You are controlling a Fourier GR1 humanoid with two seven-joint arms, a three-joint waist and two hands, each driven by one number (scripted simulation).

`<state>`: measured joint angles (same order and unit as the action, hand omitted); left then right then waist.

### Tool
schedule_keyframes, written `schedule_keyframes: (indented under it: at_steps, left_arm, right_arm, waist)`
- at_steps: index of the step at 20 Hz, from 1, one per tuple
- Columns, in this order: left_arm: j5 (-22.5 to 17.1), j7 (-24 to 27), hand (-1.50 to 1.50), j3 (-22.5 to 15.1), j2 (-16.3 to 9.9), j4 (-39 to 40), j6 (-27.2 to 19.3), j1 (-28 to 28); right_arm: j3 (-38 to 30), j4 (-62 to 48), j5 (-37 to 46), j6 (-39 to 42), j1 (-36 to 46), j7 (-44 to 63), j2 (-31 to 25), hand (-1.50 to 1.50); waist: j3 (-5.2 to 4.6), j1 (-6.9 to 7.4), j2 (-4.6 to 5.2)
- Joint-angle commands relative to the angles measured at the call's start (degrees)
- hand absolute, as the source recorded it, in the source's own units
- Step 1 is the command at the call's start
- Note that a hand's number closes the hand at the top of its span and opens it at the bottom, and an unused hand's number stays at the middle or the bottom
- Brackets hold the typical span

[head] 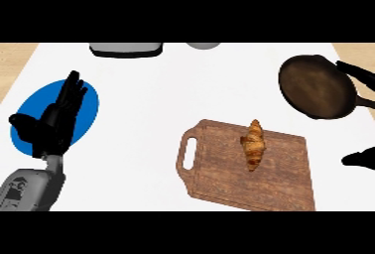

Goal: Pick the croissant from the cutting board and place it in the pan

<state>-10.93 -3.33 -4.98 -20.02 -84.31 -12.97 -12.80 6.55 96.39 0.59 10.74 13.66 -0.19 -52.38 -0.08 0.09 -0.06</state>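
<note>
In the head view, a white tabletop (168,94) carries a wooden cutting board (242,178) near its front edge, a little right of the middle, its handle slot turned toward the left. The croissant (253,144) lies on the board's far half, lengthwise from front to back, touched by neither hand. The dark round pan (316,87) sits near the tabletop's right edge, well apart from the board, its handle running off to the right. The left hand (55,119) shows at the left side, above a blue plate (88,106) that lies near the left edge; its fingers (72,89) are straight and together, pointing away from the robot, holding nothing, and the grey forearm comes in at the lower left. Of the right hand (360,158) only two dark parts show at the right edge, one beside the pan's handle and one just beside the board's right corner; whether its fingers are spread or curled I cannot tell. At the far edge stand a grey object (126,48) and a pale round one (203,45), both cut off.
</note>
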Motion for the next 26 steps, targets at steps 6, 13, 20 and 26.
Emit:
schedule_keyframes:
  at_steps: [6, 13, 20, 26]
  left_arm:
    - [0.8, -1.1, 0.00, 2.7, 0.5, 0.7, 2.7, -1.5]
    - [4.2, -0.7, 0.00, 1.9, 4.7, 1.4, 0.5, -1.7]
    - [4.2, -0.2, 0.00, 4.3, 3.5, -1.0, 4.1, 1.6]
    - [4.9, -1.4, 0.00, 6.2, 3.1, -0.8, 5.1, 0.5]
  right_arm:
    - [3.7, 1.7, 1.5, 6.9, 9.2, 10.4, 9.8, -1.50]
    - [5.4, 10.4, 5.5, 10.6, 5.0, 17.9, 13.2, -1.50]
    - [4.8, 2.0, 13.1, 10.9, 6.8, 18.8, 19.9, -1.50]
    - [5.6, -1.3, 19.3, 12.0, 6.9, 20.4, 22.8, -1.50]
  waist:
    - [0.06, 0.43, 0.11]
    - [0.07, -0.22, 0.00]
    - [0.08, 0.21, 0.06]
    - [0.08, 0.18, 0.07]
